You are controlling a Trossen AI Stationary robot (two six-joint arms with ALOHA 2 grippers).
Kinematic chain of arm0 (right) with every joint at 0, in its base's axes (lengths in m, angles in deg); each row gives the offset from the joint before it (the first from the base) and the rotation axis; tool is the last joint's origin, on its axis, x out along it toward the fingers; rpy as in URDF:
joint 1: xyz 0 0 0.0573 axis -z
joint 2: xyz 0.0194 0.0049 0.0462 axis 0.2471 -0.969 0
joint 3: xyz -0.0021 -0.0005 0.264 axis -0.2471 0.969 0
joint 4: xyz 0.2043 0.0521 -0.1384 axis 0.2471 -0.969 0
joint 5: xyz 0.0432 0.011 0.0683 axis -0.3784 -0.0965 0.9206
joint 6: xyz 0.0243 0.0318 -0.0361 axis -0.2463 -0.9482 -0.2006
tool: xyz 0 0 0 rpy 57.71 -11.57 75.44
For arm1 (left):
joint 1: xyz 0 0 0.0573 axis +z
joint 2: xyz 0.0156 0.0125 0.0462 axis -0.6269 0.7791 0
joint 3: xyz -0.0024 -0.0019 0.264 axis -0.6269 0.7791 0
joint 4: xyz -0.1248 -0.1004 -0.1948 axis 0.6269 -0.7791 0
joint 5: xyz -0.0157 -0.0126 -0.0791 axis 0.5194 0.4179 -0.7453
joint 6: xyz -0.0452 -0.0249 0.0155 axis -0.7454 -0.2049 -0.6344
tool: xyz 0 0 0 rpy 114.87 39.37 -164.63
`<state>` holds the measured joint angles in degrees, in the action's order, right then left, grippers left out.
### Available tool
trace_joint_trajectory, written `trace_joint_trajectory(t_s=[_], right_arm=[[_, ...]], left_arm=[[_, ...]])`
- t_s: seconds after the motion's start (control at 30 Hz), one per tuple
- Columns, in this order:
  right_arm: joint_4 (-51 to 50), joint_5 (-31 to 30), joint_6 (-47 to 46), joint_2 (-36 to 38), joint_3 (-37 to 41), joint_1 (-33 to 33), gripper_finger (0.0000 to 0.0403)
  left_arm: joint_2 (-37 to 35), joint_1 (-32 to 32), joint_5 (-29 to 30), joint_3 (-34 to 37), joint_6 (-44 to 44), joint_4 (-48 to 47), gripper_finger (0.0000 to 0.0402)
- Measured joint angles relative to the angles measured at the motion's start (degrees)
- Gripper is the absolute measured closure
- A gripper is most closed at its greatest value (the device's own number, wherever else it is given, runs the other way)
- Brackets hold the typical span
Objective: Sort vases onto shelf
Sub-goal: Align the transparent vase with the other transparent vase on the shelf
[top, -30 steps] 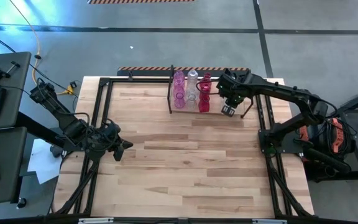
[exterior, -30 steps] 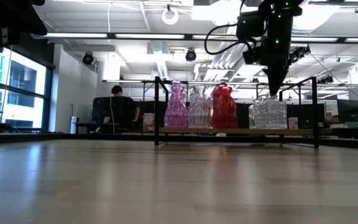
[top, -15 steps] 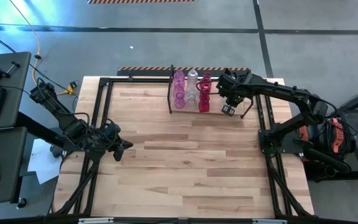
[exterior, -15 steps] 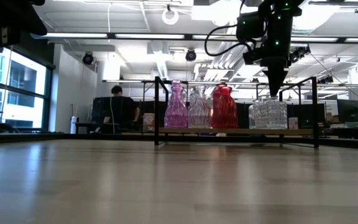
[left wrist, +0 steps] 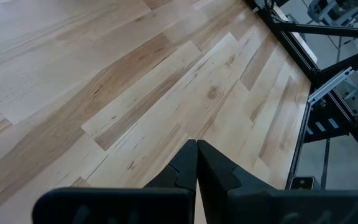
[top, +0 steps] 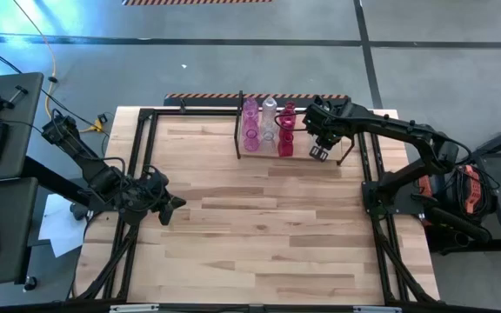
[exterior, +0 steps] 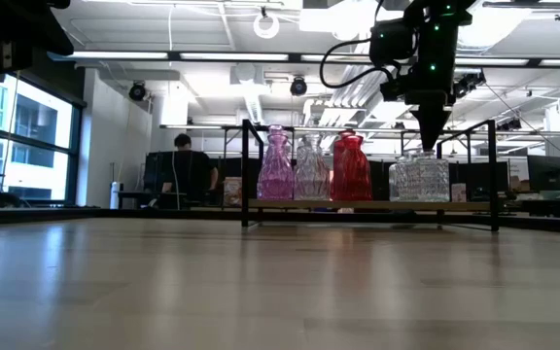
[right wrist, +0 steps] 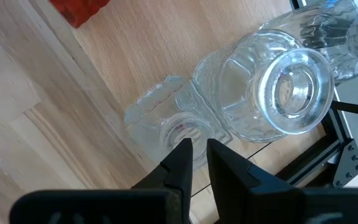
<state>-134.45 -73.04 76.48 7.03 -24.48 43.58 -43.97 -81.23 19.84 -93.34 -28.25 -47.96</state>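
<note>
Four vases show in a row on the shelf (exterior: 367, 205) in the low view: a magenta vase (exterior: 275, 165), a clear vase (exterior: 310, 168), a red vase (exterior: 350, 167) and a squat clear ribbed vase (exterior: 418, 177) at the right end. From overhead the shelf sits at the far edge of the counter (top: 259, 235), a bit right of the middle, and the glass there is bunched up tight, so I can't count every piece.

The right hand (exterior: 430, 137) hangs just above the squat clear vase, tips pointing down at its mouth but not touching it. In the right wrist view its fingers (right wrist: 178, 163) stand only a narrow slit apart and grip nothing, with the open mouth of a clear vase (right wrist: 291, 92) just past them and another clear glass piece lying under the tips. A red bit shows at one corner of that view. The shelf's right-end black frame post stands close to that hand.

The left hand (top: 170, 207) waits well above the counter near its left edge, well apart from the shelf, fingers pressed together and holding nothing, over bare wood.

A person (exterior: 181, 170) sits at a desk in the room behind.
</note>
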Motion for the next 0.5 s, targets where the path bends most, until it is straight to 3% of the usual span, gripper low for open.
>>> trace_joint_trajectory(t_s=[0.5], right_arm=[[-0.73, 0.00, -0.24, 0.02, -0.39, -0.02, 0.0355]], left_arm=[[-0.02, 0.00, 0.00, 0.00, 0.07, -0.02, 0.0401]])
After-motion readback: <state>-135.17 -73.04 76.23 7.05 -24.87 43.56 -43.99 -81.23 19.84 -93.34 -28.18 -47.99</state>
